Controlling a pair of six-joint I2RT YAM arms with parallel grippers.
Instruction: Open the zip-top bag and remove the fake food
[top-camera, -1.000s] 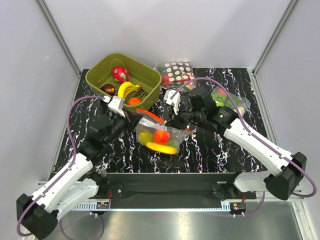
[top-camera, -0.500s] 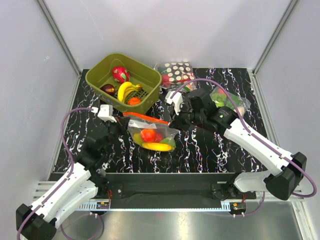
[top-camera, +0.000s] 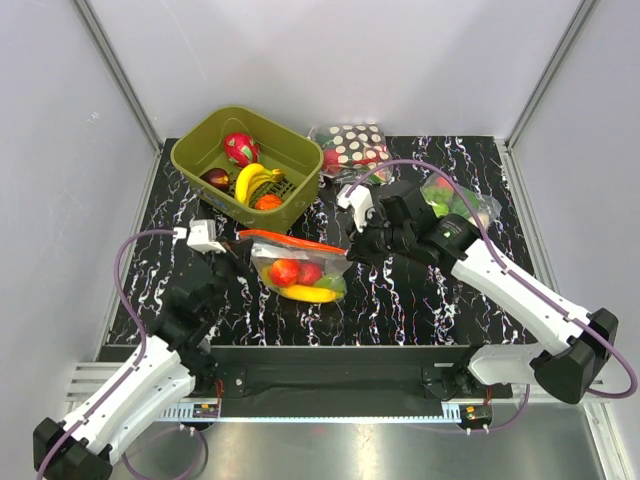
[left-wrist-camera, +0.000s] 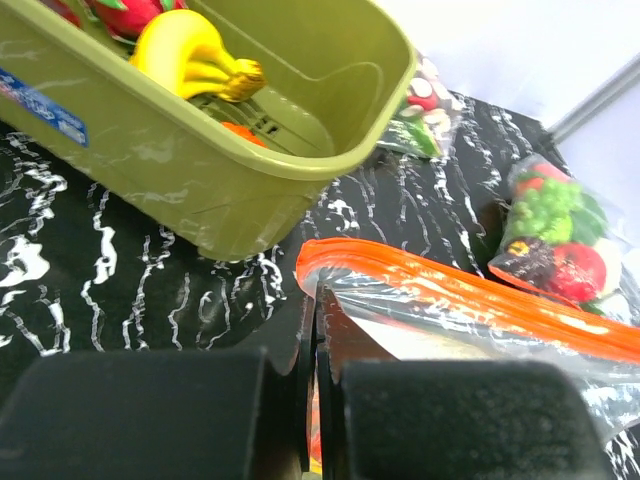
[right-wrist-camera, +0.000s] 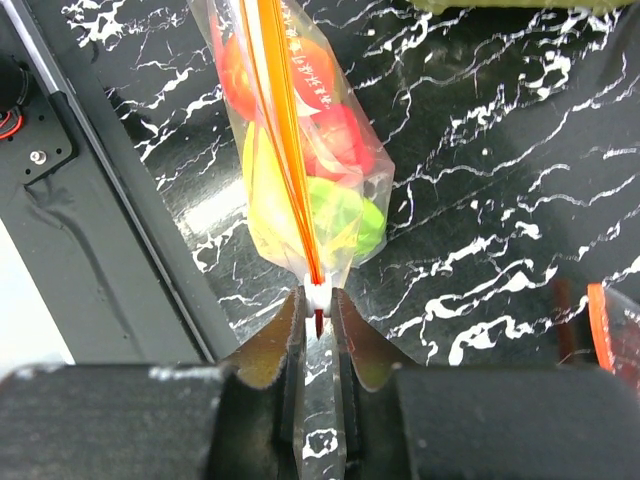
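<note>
The zip-top bag (top-camera: 300, 262) hangs stretched between both grippers just above the table's middle, its orange-red zip strip (top-camera: 295, 241) on top. Through the plastic the fake food (top-camera: 298, 276) shows: a red fruit, a yellow banana and a green piece. My left gripper (top-camera: 243, 248) is shut on the bag's left corner (left-wrist-camera: 330, 285), under the strip's end. My right gripper (top-camera: 352, 252) is shut on the white slider (right-wrist-camera: 318, 296) at the strip's right end. In the right wrist view the strip (right-wrist-camera: 285, 130) runs straight away from the jaws over the fruit.
An olive basket (top-camera: 200, 150) at the back left holds a dragon fruit, a banana (left-wrist-camera: 190, 55) and other toys. A polka-dot bag (top-camera: 352, 143) lies behind the middle and a vegetable bag (top-camera: 455, 198) at the right. The black frame rail runs along the near edge.
My left arm drew back toward the near left, pulling the bag's corner with it. The bag shifted left and its strip now runs taut between the grippers. Both grips are unchanged.
</note>
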